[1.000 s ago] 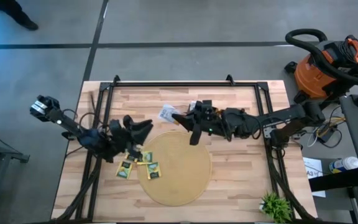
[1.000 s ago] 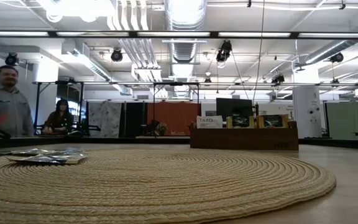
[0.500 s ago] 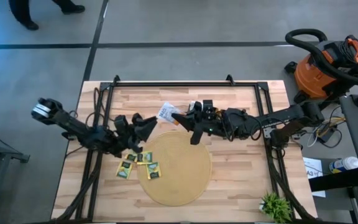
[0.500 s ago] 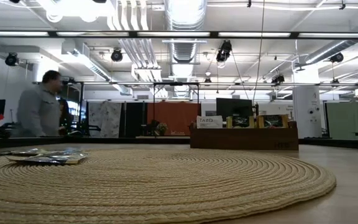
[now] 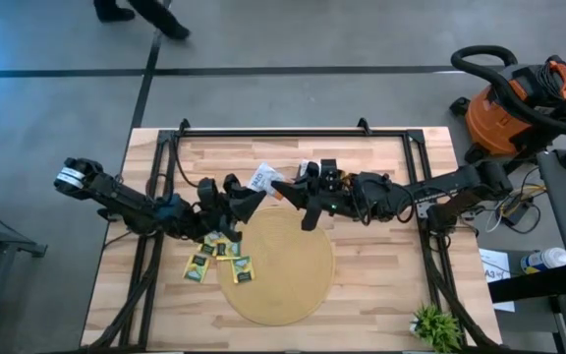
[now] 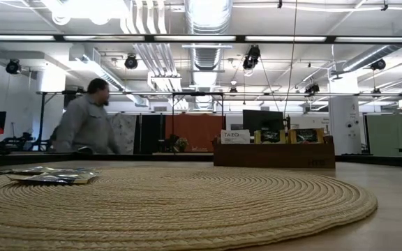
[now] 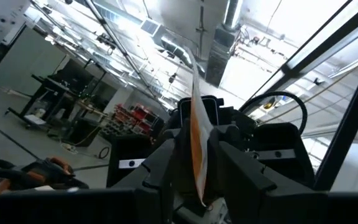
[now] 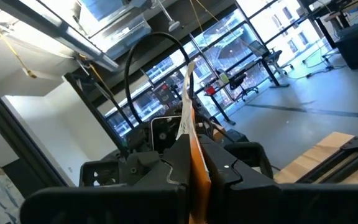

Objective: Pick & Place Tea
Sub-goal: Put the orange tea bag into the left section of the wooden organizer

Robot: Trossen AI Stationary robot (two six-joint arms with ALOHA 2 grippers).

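Above the pale wood table (image 5: 381,285), just past the back rim of the round woven mat (image 5: 283,295), the two grippers meet tip to tip. The right gripper (image 5: 281,189) is clamped on a thin orange paper sachet (image 8: 194,149) held edge-on, its long axis pointing straight at the left gripper (image 5: 254,202), which is close up against it (whether it grips too, I cannot tell). More flat yellow-green sachets (image 5: 226,250) lie at the mat's left edge.
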